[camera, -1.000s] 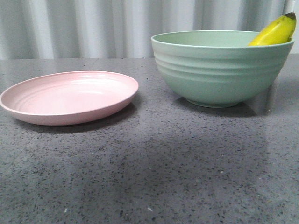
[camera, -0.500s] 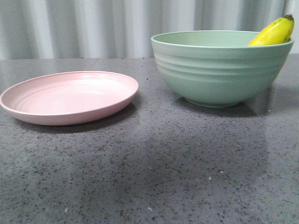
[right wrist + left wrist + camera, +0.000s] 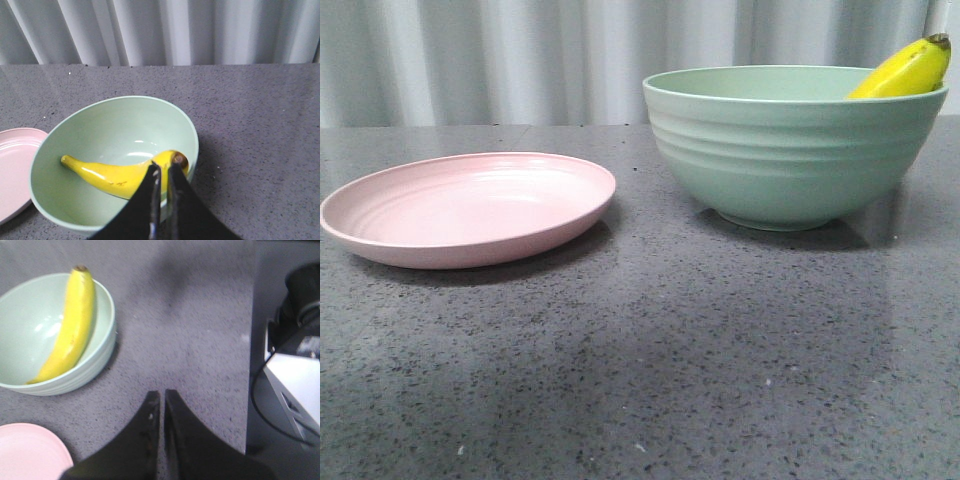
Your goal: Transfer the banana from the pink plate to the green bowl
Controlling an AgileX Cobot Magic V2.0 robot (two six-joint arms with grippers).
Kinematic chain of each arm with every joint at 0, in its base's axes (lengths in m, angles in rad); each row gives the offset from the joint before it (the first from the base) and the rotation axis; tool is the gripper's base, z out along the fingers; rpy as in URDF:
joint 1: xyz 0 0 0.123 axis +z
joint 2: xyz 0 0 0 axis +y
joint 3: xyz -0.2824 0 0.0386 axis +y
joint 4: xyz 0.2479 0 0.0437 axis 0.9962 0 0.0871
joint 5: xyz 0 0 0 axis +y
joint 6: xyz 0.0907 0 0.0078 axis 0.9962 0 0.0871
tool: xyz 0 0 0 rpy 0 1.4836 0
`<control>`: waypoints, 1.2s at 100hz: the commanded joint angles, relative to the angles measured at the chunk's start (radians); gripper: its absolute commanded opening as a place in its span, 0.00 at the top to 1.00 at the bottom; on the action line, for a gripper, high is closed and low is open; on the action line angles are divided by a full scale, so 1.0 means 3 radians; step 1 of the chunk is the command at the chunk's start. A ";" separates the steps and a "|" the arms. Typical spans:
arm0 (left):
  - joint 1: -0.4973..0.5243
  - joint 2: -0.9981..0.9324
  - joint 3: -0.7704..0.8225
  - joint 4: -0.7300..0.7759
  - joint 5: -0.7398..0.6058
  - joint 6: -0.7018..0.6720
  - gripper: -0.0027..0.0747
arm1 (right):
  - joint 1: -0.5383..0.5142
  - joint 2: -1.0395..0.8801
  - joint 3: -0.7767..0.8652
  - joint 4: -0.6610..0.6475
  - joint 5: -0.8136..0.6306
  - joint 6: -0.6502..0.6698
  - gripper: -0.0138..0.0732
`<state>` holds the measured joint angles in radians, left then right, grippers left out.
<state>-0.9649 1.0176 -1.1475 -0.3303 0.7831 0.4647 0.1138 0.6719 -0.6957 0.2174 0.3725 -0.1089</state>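
1. The grey speckled table [image 3: 650, 370] spreads under everything, with a pale pleated curtain [image 3: 520, 60] hanging behind its far edge.
2. The green bowl [image 3: 790, 150] stands upright on the table on my right side, taller than anything else there. Its ribbed outer wall shows in the front view and its hollow inside in both wrist views.
3. The pink plate [image 3: 470, 207] lies flat on the table to the left of the bowl, near it but apart from it. Only a part of its rim reaches into each wrist view.
4. The banana [image 3: 122, 176] lies inside the green bowl, slanted across the hollow. Its slim stem end is low against the inner wall, and its dark tip leans on the rim and pokes above it on the bowl's right side in the front view.
5. My right gripper [image 3: 163, 172] hangs just above the banana's dark-tipped end, its fingers drawn nearly together with only a thin slit between them, holding nothing.
6. My left gripper [image 3: 161, 399] hangs over bare table beside the bowl, fingers pressed nearly together too, with nothing between them.
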 commanded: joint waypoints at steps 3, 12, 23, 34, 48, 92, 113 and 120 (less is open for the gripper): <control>-0.0026 -0.0378 0.0280 -0.0049 -0.0625 -0.0134 0.99 | -0.0016 -0.0272 0.0234 -0.0033 -0.0451 -0.0031 0.93; -0.0026 -0.0706 0.0696 -0.0049 -0.0995 -0.0208 0.99 | -0.0016 -0.0489 0.0502 -0.0033 -0.0686 -0.0031 0.93; -0.0026 -0.1127 0.1241 -0.0049 -0.1440 -0.0223 0.99 | -0.0016 -0.0751 0.0863 -0.0033 -0.1070 -0.0031 0.93; -0.0026 -0.1507 0.1718 -0.0049 -0.1795 -0.0223 0.99 | -0.0016 -0.1013 0.1190 -0.0033 -0.1448 -0.0031 0.93; -0.0026 -0.1941 0.2217 -0.0049 -0.2078 -0.0223 0.99 | -0.0016 -0.1230 0.1455 -0.0033 -0.1551 -0.0031 0.93; -0.0026 -0.2344 0.2746 -0.0049 -0.2123 -0.0223 0.99 | -0.0016 -0.1279 0.1679 -0.0033 -0.1471 -0.0031 0.93; -0.0026 -0.2344 0.2828 -0.0049 -0.2123 -0.0223 0.99 | -0.0016 -0.1279 0.1679 -0.0033 -0.1471 -0.0031 0.93; -0.0026 -0.2344 0.2870 -0.0017 -0.2138 -0.0223 0.99 | -0.0016 -0.1279 0.1679 -0.0033 -0.1471 -0.0031 0.93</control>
<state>-0.9649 0.3078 -0.2679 -0.3311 0.2255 0.4074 0.1138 0.2814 -0.1654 0.2160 0.0079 -0.1103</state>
